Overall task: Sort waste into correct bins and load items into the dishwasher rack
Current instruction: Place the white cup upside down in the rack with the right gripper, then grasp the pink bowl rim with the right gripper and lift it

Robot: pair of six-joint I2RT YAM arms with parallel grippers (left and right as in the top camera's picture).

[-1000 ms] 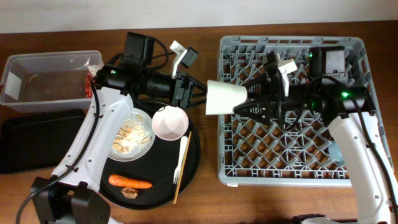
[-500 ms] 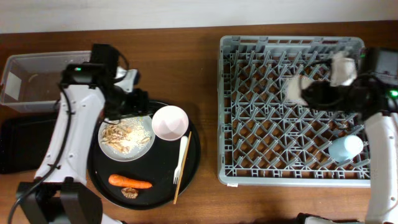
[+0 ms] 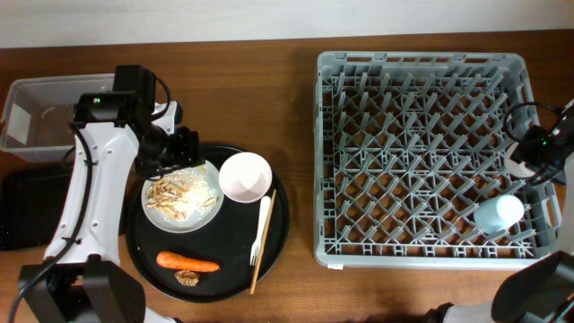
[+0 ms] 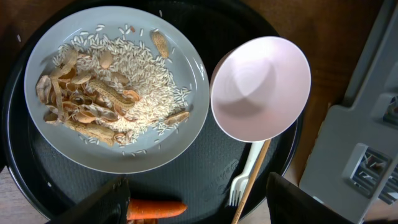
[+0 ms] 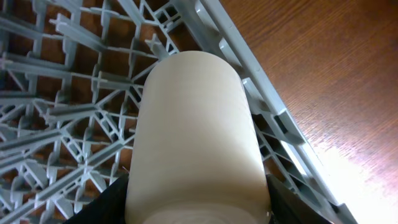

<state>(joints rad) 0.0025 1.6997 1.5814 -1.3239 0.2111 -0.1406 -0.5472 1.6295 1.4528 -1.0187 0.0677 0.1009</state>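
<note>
My left gripper (image 4: 199, 202) hangs open above the round black tray (image 3: 278, 211), with nothing between its fingers. Below it lie the white plate (image 4: 180, 124) of beige food scraps (image 4: 93, 106), the small white bowl (image 4: 261, 87), the white fork (image 4: 245, 180), a wooden chopstick (image 4: 252, 193) and the orange carrot (image 4: 157, 208). A brown morsel (image 3: 186, 278) sits beside the carrot. My right gripper (image 5: 196, 208) is shut on the white cup (image 5: 196, 130), over the right edge of the grey dishwasher rack (image 3: 421, 161). A light blue cup (image 3: 498, 213) lies in the rack.
The clear tub (image 3: 45, 112) stands at the far left, with the shallow black tray (image 3: 27, 211) in front of it, both partly behind my left arm. Bare wooden table (image 5: 323, 62) lies to the right of the rack.
The left gripper opened, left the white cup and drew back left over the plate. The right gripper carried the cup from mid-table to the rack's right edge.
</note>
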